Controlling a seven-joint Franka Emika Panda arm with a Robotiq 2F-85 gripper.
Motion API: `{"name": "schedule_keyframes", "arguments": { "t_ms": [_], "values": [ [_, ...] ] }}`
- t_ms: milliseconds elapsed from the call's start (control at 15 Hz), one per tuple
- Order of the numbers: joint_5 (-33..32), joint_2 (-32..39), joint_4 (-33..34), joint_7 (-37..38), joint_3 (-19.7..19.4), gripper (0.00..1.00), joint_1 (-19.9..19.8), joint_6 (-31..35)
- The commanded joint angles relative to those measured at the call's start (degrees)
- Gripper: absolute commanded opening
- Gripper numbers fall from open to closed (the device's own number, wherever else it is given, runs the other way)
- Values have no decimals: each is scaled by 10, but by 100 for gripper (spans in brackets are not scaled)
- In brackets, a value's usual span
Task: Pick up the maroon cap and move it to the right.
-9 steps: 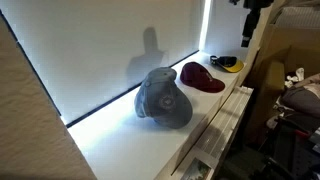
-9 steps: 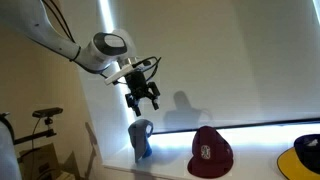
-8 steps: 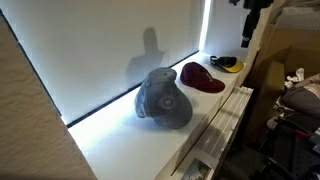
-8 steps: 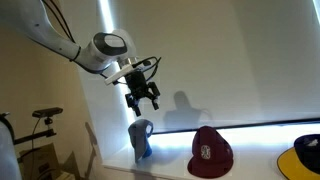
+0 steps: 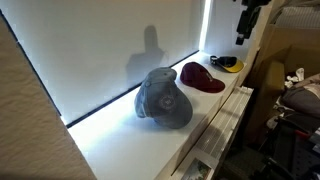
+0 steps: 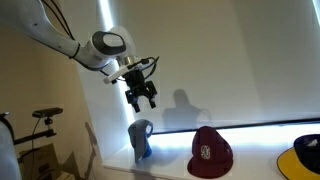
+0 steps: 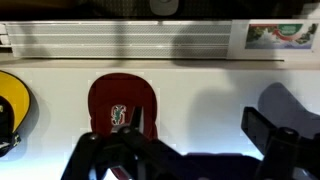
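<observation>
The maroon cap lies on the white ledge between a larger blue-grey cap and a yellow-and-black cap. It shows in both exterior views, and from above in the wrist view with a small emblem on its front. My gripper hangs open and empty in the air, well above the ledge, between the maroon and blue-grey caps. In the wrist view its fingers spread wide, with bare ledge between them.
The ledge runs along a bright white blind. Its front edge drops to a slatted panel. Cluttered floor items lie beyond. A camera on a black mount stands at the far side.
My gripper has risen slightly and shifted a little along the ledge. The caps have not moved.
</observation>
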Motion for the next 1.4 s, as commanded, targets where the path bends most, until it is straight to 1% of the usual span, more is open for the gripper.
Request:
{"name": "schedule_keyframes", "arguments": {
  "t_ms": [0,200,333,400,467,533,600,667,867,1000,1067,1133,1267,1333],
  "values": [
    [71,-76,49,79,25,100,12,-70],
    [107,-111,126,173,56,100,9,-102],
    [103,-122,189,242,80,100,-5,-117],
    [93,-123,227,288,97,100,-17,-143],
    [98,-131,267,318,100,100,-19,-212],
    [98,-137,203,272,87,100,-3,-138],
    [98,-141,236,296,95,100,-7,-176],
    [98,-144,255,308,99,100,-9,-196],
    [98,-142,263,314,99,100,-13,-204],
    [107,-106,287,356,107,100,-26,-165],
    [105,-57,314,374,103,100,-36,-166],
    [101,-23,328,397,99,100,-47,-166],
    [97,17,328,415,88,100,-53,-178],
    [94,33,315,416,74,100,-60,-176]
  ]
}}
